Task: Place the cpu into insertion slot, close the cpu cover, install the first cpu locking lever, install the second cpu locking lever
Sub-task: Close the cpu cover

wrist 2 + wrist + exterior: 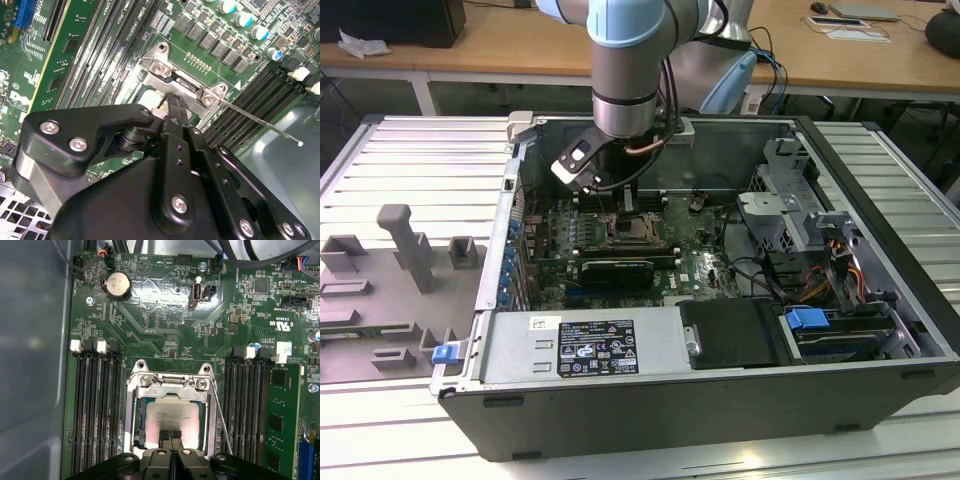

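The cpu (167, 414), a pale beige-silver square, lies in the insertion slot (129, 415) on the green board. The silver cpu cover (172, 394) lies down around it, with the chip showing through the cut-out. My gripper (170, 436) is shut with nothing between its black fingertips, which rest at the near edge of the chip's top. In the second wrist view the gripper (175, 106) points at the socket's hinge end. One thin locking lever (222, 425) (260, 122) sticks out free beside the socket. In the exterior view the arm stands over the slot (638, 228).
Long black memory slots (97, 410) (245, 405) flank the socket on both sides. A coin battery (117, 286) sits further along the board. The computer case walls (720, 400), a black card (615, 270) and the drive cage (790, 215) hem in the board.
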Robot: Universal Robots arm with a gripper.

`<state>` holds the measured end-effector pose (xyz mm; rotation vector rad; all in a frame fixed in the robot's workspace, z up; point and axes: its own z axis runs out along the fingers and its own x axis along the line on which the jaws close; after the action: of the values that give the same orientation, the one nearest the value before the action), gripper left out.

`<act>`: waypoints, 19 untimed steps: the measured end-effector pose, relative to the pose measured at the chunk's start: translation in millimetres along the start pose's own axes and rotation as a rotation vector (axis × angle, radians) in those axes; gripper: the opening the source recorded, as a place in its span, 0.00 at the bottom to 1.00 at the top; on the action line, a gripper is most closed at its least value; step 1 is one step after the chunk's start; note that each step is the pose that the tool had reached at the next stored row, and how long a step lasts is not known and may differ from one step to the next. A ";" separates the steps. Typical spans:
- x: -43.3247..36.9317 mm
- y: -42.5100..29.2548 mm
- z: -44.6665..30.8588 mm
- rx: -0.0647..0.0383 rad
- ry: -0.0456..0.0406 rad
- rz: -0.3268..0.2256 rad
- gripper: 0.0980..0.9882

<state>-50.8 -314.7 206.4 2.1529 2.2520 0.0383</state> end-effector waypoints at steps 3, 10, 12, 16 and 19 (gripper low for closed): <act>0.1 2.2 -4.2 0.000 0.0003 0.000 0.01; 0.1 3.7 -8.8 0.001 0.0003 0.000 0.01; 0.0 6.0 -8.8 0.005 0.0006 0.000 0.01; -0.3 12.9 -8.6 0.006 0.0005 0.000 0.01; -0.5 16.3 -8.5 0.006 0.0005 0.000 0.01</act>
<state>-34.8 -314.5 215.4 2.1561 2.2554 0.0320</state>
